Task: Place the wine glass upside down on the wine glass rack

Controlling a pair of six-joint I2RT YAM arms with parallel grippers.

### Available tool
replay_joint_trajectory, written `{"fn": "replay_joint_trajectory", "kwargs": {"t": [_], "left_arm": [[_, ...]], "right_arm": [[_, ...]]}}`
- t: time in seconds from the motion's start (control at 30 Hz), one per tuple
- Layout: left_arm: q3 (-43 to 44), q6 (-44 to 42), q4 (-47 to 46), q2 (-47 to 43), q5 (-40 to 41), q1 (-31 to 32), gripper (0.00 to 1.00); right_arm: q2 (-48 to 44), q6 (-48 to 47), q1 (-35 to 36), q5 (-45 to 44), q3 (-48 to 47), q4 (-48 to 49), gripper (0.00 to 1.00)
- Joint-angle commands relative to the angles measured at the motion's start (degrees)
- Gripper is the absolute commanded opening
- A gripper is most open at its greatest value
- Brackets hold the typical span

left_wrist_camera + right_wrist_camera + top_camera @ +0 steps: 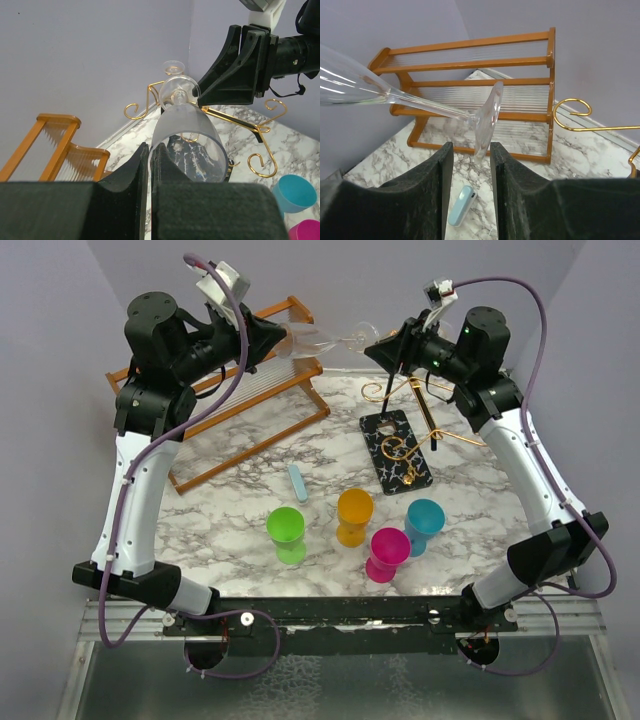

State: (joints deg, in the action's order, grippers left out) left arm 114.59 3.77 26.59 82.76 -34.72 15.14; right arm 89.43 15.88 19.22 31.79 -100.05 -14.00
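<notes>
Surface: marble table (230, 490), lilac walls.
Wine glass (320, 338): in the air on its side, over the table's back, apart from wine glass rack (395, 465).
L gripper (283, 340): fingers pinched on the bowl rim.
R gripper (372, 345): fingers parted w/ the foot btwn them, near the rack's gold arms.
Nearby: wooden shelf (250, 410), four cups (354, 515) up front.
</notes>
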Motion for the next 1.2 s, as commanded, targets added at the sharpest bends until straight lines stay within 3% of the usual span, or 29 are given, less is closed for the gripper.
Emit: {"fn": "replay_joint_trajectory", "kwargs": {"t": [0.0, 0.43, 0.57, 0.67, 0.77, 1.17], "left_arm": [[0.0, 0.52, -2.79, -2.32, -1.81, 0.32, 0.0], [-0.8, 0.34, -2.92, -2.78, -2.94, 0.31, 0.0], [-1.47, 0.44, -3.28, -2.88, -3.88, 0.29, 0.0], [-2.1, 0.6, -3.55, -3.26, -4.78, 0.29, 0.0], [-2.71, 0.71, -3.59, -3.52, -4.83, 0.28, 0.08], [-5.59, -2.45, 0.44, -6.39, -1.01, -0.02, 0.48]], "right_arm": [[0.89, 0.3, 0.29, -3.2, -1.73, 1.27, 0.34], [1.41, 1.48, 0.29, -3.0, -1.47, 1.91, 0.28], [1.6, 2.18, 0.29, -2.88, -1.46, 2.13, 0.21], [1.6, 2.34, 0.21, -3.07, -1.55, 2.16, 0.09], [1.54, 1.57, 0.2, -4.02, -1.79, 1.81, 0.02], [-0.26, -5.35, -2.06, -9.66, -1.9, 1.04, 0.02]]}}
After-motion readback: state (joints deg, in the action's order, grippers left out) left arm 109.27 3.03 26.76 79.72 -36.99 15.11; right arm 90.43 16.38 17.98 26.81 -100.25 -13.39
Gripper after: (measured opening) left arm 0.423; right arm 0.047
